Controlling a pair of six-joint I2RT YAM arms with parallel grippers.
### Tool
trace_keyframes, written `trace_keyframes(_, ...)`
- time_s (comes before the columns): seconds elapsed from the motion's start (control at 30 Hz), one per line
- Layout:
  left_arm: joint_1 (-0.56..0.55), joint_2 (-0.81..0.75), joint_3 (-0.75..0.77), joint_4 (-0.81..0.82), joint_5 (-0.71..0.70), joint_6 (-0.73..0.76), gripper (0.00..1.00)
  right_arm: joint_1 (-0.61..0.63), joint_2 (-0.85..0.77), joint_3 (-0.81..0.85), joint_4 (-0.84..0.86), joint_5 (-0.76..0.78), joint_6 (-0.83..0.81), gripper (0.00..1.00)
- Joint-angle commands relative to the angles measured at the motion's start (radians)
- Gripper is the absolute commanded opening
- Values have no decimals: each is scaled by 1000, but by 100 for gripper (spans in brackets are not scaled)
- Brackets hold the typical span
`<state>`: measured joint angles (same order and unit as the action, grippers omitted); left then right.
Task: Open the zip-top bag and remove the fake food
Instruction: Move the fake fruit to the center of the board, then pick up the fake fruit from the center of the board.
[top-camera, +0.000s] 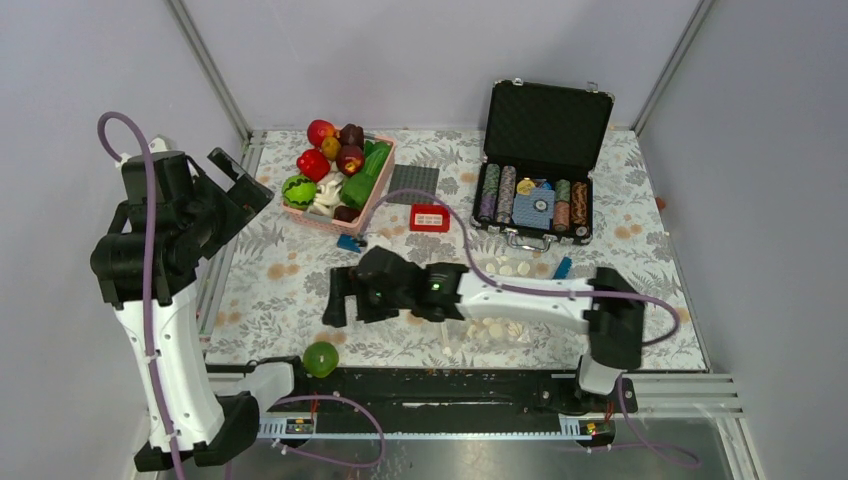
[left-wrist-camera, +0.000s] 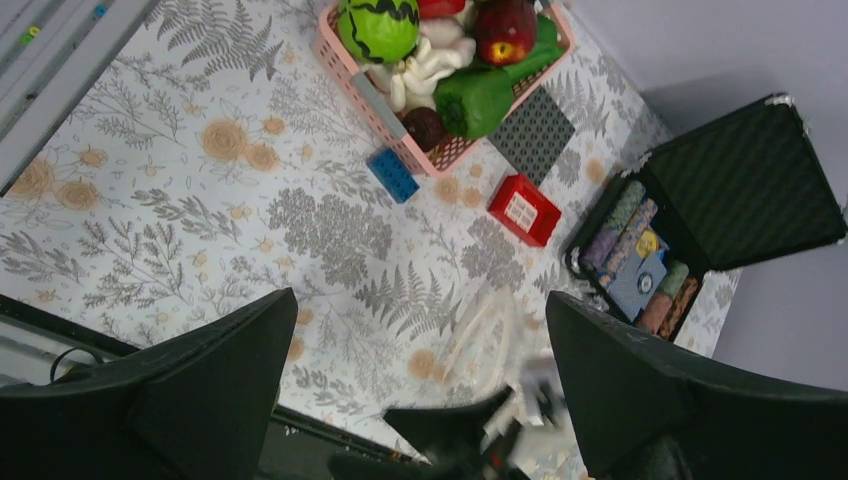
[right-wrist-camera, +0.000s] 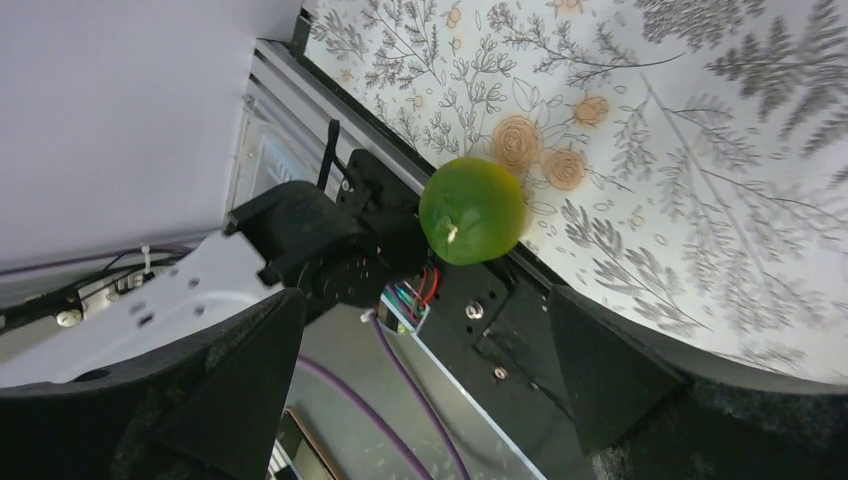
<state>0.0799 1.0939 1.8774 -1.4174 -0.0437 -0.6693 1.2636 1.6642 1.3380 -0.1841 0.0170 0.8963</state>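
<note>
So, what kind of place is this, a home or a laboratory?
Probably a laboratory robot cell: left arm and right arm bolted to a metal rail, plain wall panels around the table, and props such as a pink basket of fake food and a poker-chip case.

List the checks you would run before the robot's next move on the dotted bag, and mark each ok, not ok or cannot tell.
1. Left gripper, jaws open and empty: ok.
2. Right gripper, jaws open and empty: ok.
3. Zip-top bag within reach, flat beneath the right arm: ok.
4. Bag's zip open: cannot tell.
5. Bag emptied of food: cannot tell.
6. Green fruit safely placed: not ok, it sits at the table's near edge and may roll off.
</note>
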Motion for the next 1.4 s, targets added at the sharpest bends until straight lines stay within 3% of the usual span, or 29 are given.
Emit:
trace_keyframes(0.0,11,-37,23,-45,81,62,98,30,173,171,-107,-1,109,100)
trace_keyframes(0.33,10,-92,-34,-39,121,69,98,84,373,347,-186,29,287,100)
trace_keyframes(0.67,9,-117,-55,-32,159,65,98,105,483,379,-183,1,418,100)
trace_keyframes(1.37,3,-146,-96,-24,189,62,98,109,606,448,-188,-14,432,95)
